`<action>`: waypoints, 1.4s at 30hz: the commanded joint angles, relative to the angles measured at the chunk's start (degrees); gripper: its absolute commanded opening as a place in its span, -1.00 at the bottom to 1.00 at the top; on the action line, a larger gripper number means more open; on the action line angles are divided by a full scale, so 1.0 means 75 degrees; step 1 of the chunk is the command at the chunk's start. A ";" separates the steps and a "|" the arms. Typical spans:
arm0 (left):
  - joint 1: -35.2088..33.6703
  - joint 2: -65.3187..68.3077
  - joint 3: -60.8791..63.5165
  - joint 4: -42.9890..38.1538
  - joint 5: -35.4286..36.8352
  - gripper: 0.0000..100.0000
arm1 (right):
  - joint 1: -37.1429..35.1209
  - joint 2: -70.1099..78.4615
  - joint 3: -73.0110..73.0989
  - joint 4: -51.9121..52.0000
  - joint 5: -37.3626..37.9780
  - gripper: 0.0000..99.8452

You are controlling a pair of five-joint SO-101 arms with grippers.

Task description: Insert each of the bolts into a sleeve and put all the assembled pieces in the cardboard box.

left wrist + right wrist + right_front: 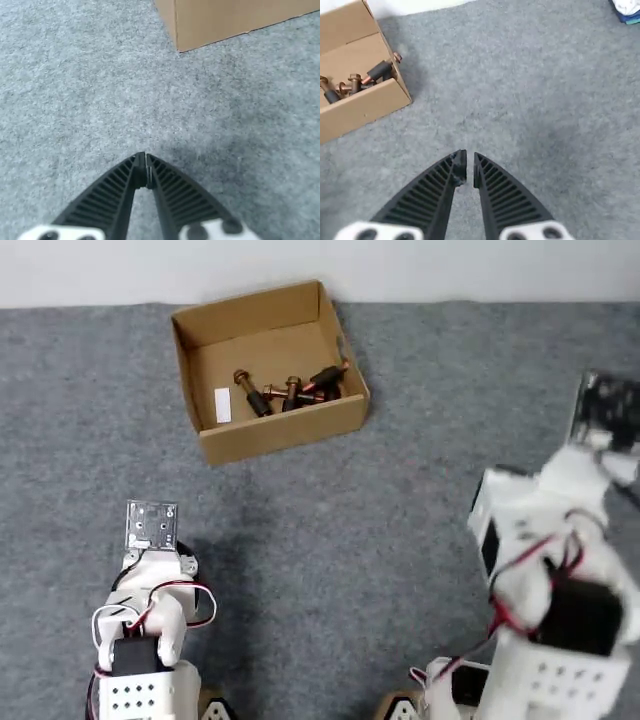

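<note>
My left fingers (145, 169) are pressed together tip against tip, with nothing caught between them. They sit low over the grey desk (75, 90), facing a bottom corner of the cardboard box (225, 20) but apart from it, with a strip of bare desk between. My right fingers (464, 169) are all but closed as well, with only a thin slit between the tips (nothing is in it). They hang over the desk well away from the box, out past the wall where the pieces are gathered.

In the high view, my left arm (150, 620) stands on the near side of the box, well short of its front wall. My right arm (545, 570) stands off to the box's right-hand side, farther from it than the left arm is.

The box stands open on the desk. On its floor lie a few bolts (291, 388) with copper-coloured heads, each pushed into one of the dark sleeves (325, 377). They are bunched loosely together toward the box's right-hand wall, pointing different ways. One bolt head pokes up at that wall's rim. A small white label (222, 405) lies flat on the box floor on the other side of the pieces, nearer the left-hand wall.
</note>
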 commanded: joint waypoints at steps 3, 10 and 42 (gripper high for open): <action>-0.0047 -0.0012 -0.0029 -0.0211 -0.0023 -0.98 | 0.0111 -0.2210 0.2673 -0.0838 -0.0023 -0.98; -0.0047 -0.0012 -0.0029 -0.0211 -0.0023 -0.98 | 0.0064 -0.4050 0.4829 -0.1448 -0.0023 -0.98; -0.0047 -0.0012 -0.0029 -0.0211 -0.0023 -0.98 | -0.0768 -0.6007 0.9776 -0.1811 -0.0035 -0.98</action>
